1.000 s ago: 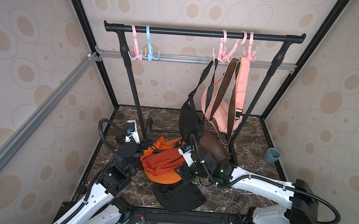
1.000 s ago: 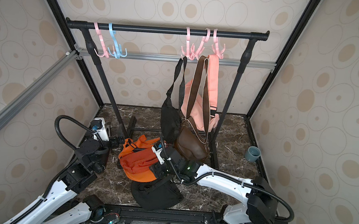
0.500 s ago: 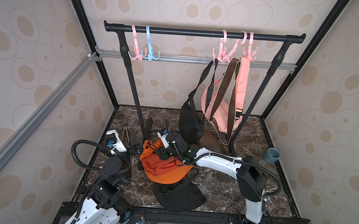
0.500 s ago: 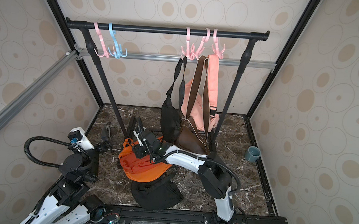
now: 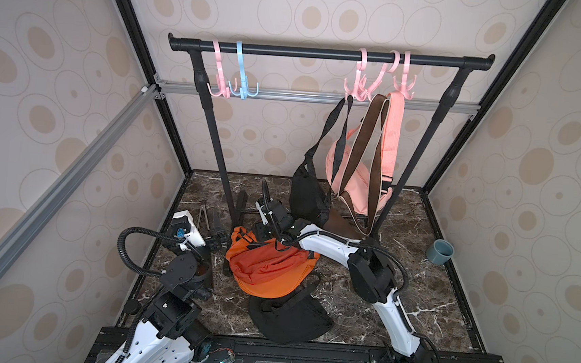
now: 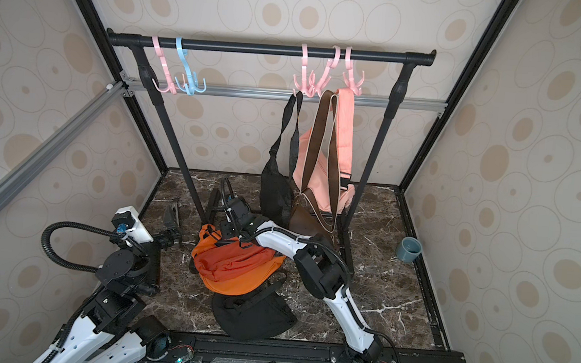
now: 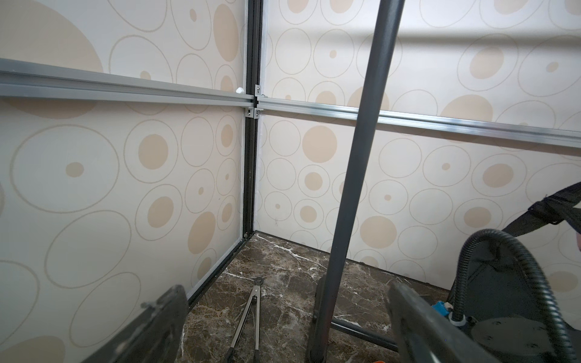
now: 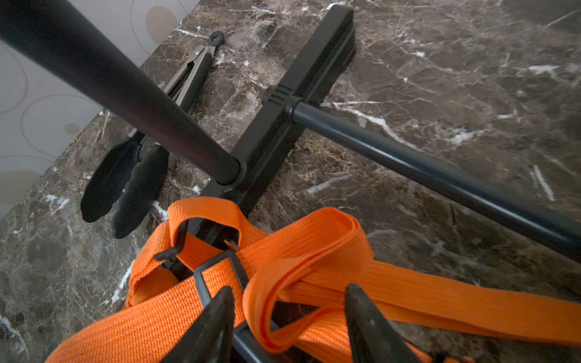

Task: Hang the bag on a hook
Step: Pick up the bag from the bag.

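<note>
An orange sling bag (image 5: 268, 267) lies slumped on the dark marble table (image 5: 415, 288), near the base of a black garment rack (image 5: 327, 53), partly on top of a black bag (image 5: 289, 318). The right end effector (image 8: 289, 314) is low over the bag's bunched orange strap (image 8: 314, 251). Its two dark fingers (image 8: 217, 323) stand apart on either side of a fold of webbing, not yet pinching it; the strap is probably targeted because it is the loop that must go over a hook. The left end effector (image 7: 283, 330) hangs spread wide and empty beside the rack's near upright, seemingly waiting out of the way. Black kitchen tongs (image 8: 132, 169) lie on the table by the rack's foot. Above, pink hooks (image 5: 360, 85) at one end of the rail already carry a black bag, a brown bag and a pink bag, while a pink and a blue hook (image 5: 241, 86) at the opposite end are free.
</note>
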